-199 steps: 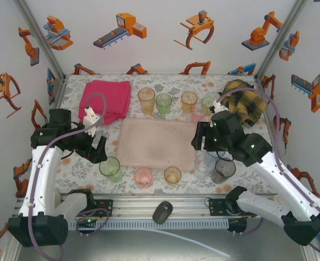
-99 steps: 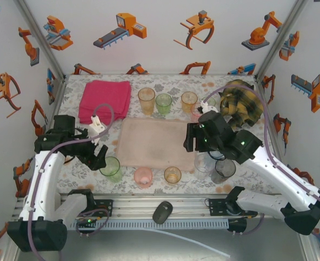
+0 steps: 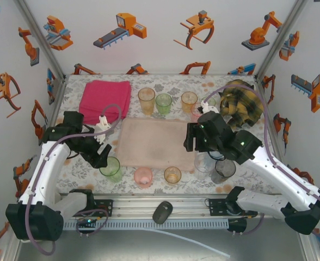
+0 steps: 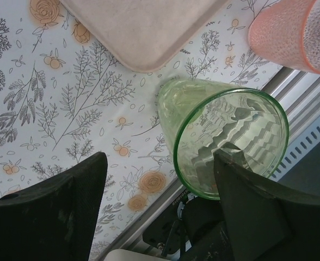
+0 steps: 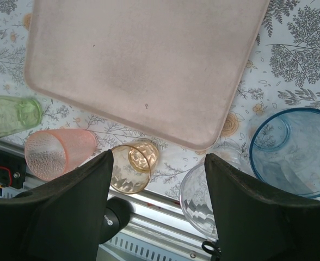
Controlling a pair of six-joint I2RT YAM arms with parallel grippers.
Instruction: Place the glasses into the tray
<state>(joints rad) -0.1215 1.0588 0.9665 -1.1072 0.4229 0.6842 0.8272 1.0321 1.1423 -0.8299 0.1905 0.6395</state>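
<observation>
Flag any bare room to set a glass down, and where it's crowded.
The tray is bare rim to rim, between the back row of glasses and the near row. Crowded: the near edge, from the green glass at the left gripper to the two glasses under the right arm.

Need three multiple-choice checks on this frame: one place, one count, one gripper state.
1. Tumblers in the tray: A none; B two; C four.
2. The green tumbler by the left gripper stands: A in the tray; B on the table off the tray's near left corner; C inside another tumbler.
3. The right gripper is: A shut on a tumbler; B open, nothing between its fingers; C shut on the tray's rim.

Key: A, the tray's surface is bare; B, floral table shows around its base; B, a wide empty gap shows in the right wrist view.
</observation>
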